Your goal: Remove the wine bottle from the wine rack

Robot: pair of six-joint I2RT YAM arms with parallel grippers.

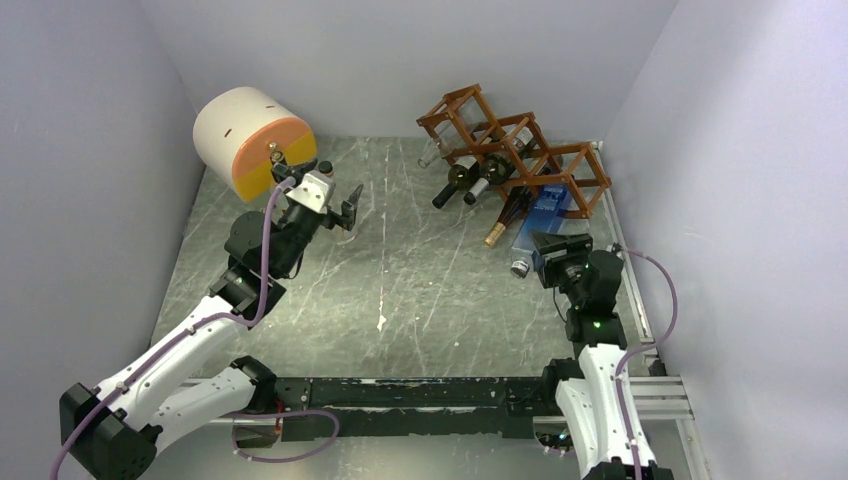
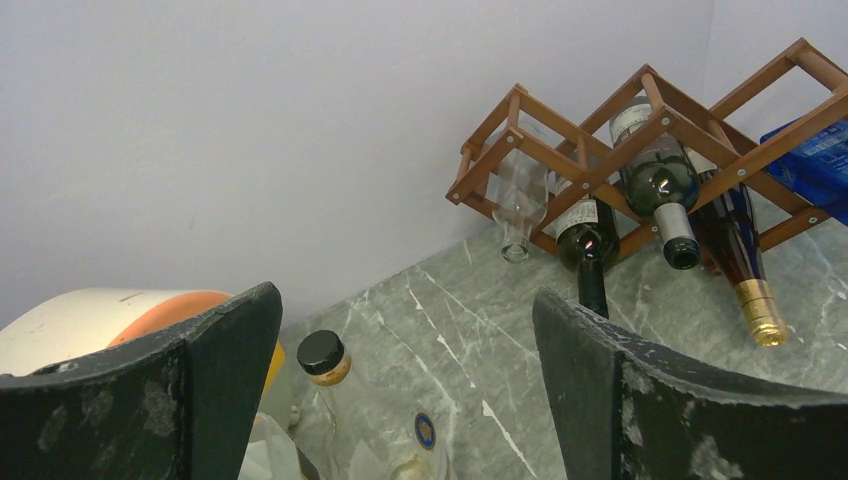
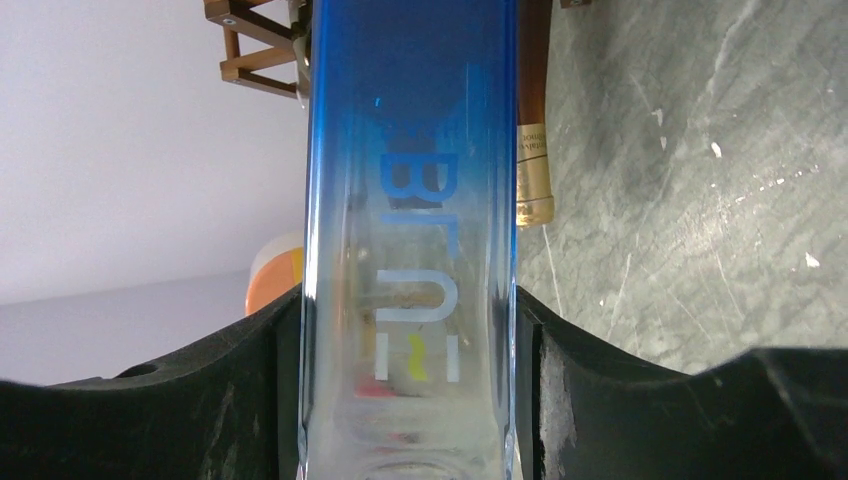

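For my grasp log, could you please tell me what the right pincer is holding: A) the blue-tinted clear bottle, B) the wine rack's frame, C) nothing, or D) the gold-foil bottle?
A: the right wrist view shows the right pincer clamped on the blue-tinted clear bottle.

Both arms: white link shells, black joint housings. Left arm (image 1: pixel 180 350) and right arm (image 1: pixel 605 395) each carry a looping purple cable (image 1: pixel 262 262). Green status light (image 1: pixel 597 324) on the right arm. Left fingers (image 2: pixel 215 390) matte black, scuffed grey; right fingers (image 3: pixel 640 400) likewise.
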